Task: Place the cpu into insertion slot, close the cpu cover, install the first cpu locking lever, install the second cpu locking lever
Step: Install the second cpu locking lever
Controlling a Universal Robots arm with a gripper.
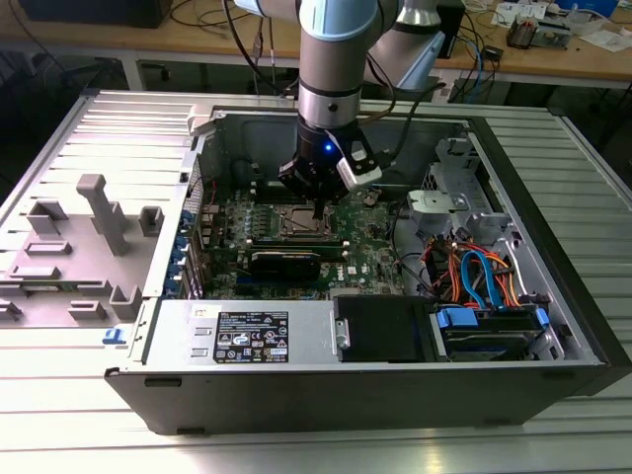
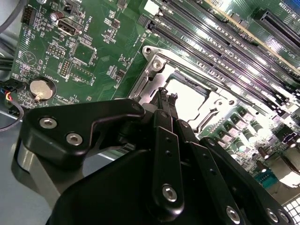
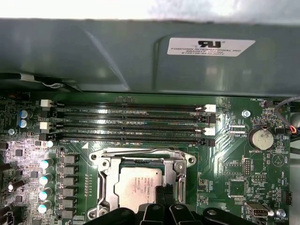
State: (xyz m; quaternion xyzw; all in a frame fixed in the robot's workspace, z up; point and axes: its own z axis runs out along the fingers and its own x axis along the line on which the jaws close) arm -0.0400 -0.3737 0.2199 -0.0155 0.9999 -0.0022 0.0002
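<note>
Black linkages of the gripper [image 2: 166, 101] crowd the near part of both wrist views and hide part of the socket area beneath. Its jaws come together to a narrow tip with nothing between them, clenched and resting at or just above one side of the cpu cover [image 3: 140, 161]; whether they touch the metal cannot be told.

That cover, a silver-grey frame with a square window, lies flat over the insertion slot [image 1: 298, 221]. Through the window shows the cpu [image 3: 139, 186], its pale metal top seated in the slot; the gripper cuts off the chip's near edge in the first wrist view. How the thin locking levers beside the frame sit is hard to make out.

Green motherboard [image 3: 234, 173] surrounds the socket, with four long black memory slots [image 3: 131, 123] just beside it and a round coin battery [image 3: 261, 138] farther off.

Seen from the exterior view, the open computer case [image 1: 553, 257] lies on its side on a ribbed metal tabletop [image 1: 89, 434]. It holds the board, a power supply [image 1: 247, 336] and bundled orange and blue cables [image 1: 484, 272]. The arm [image 1: 336, 59] reaches straight down into the case.
</note>
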